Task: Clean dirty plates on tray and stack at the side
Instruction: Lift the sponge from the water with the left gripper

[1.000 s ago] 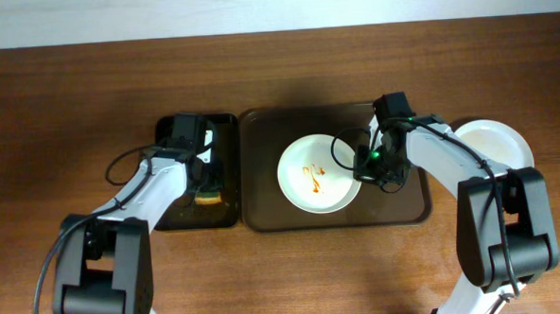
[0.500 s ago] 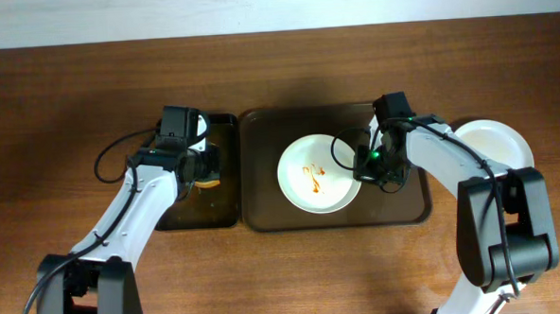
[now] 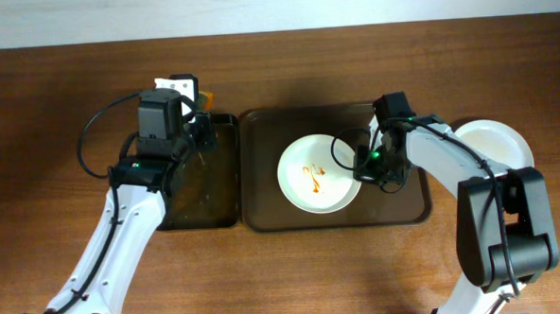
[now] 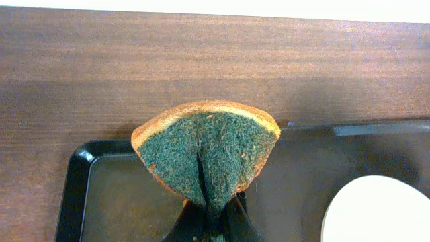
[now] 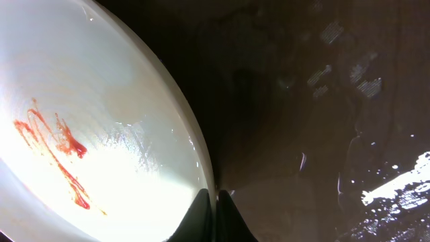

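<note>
A white plate [image 3: 319, 174] with an orange-red sauce squiggle lies on the dark brown tray [image 3: 405, 208]. My right gripper [image 3: 361, 166] is shut on its right rim. In the right wrist view the fingers [image 5: 216, 205] pinch the rim of the plate [image 5: 87, 128], and the sauce [image 5: 60, 148] is on its inside. Clean white plates [image 3: 495, 138] lie on the table right of the tray. My left gripper [image 3: 192, 99] is shut on a green and orange sponge [image 4: 208, 151] and holds it above the far end of the black tray [image 4: 74, 195].
The narrow black tray [image 3: 192, 213] lies just left of the brown tray, its wet floor bare. The brown tray's floor [image 5: 302, 134] is wet right of the plate. The plate's edge [image 4: 376, 208] shows at the lower right of the left wrist view.
My left arm has lifted the sponge off the black tray and moved it toward the far end. The right arm and the plate have not moved.
</note>
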You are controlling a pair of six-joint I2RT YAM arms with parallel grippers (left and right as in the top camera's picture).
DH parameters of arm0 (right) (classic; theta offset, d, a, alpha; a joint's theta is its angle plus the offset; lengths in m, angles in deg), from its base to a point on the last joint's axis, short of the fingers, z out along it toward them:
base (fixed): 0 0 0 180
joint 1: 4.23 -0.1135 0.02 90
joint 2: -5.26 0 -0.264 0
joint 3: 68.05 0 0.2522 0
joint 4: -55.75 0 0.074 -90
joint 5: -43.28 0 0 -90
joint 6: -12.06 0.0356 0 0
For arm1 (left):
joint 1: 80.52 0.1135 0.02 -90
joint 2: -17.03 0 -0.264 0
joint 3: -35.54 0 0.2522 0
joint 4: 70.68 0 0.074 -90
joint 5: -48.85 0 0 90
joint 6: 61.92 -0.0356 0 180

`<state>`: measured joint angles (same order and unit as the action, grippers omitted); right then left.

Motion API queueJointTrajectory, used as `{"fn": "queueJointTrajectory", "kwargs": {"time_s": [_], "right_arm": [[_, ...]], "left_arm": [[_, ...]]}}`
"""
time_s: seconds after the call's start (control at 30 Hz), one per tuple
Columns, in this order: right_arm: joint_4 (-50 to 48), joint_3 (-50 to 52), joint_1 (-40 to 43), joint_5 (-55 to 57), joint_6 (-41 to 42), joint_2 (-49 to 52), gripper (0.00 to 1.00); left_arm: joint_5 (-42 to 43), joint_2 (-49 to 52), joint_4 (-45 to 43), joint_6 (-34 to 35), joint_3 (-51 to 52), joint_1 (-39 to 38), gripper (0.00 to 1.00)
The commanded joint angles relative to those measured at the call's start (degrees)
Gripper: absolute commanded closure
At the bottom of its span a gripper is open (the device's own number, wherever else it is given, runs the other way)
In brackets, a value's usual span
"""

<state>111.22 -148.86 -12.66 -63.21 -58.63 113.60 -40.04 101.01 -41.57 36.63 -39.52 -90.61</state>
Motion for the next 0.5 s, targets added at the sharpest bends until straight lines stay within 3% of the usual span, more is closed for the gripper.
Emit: {"fn": "queueJointTrajectory", "kwargs": {"time_s": [0.0,0.47], "right_arm": [[0.0,0.6,-0.6,0.7,0.1,0.8,0.96],[0.0,0.6,-0.6,0.7,0.1,0.8,0.96]], "left_arm": [[0.7,-2.1,-0.4,-0.5,-1.0,0.1,1.00],[0.7,-2.1,-1.2,-0.5,-1.0,0.1,1.00]]}}
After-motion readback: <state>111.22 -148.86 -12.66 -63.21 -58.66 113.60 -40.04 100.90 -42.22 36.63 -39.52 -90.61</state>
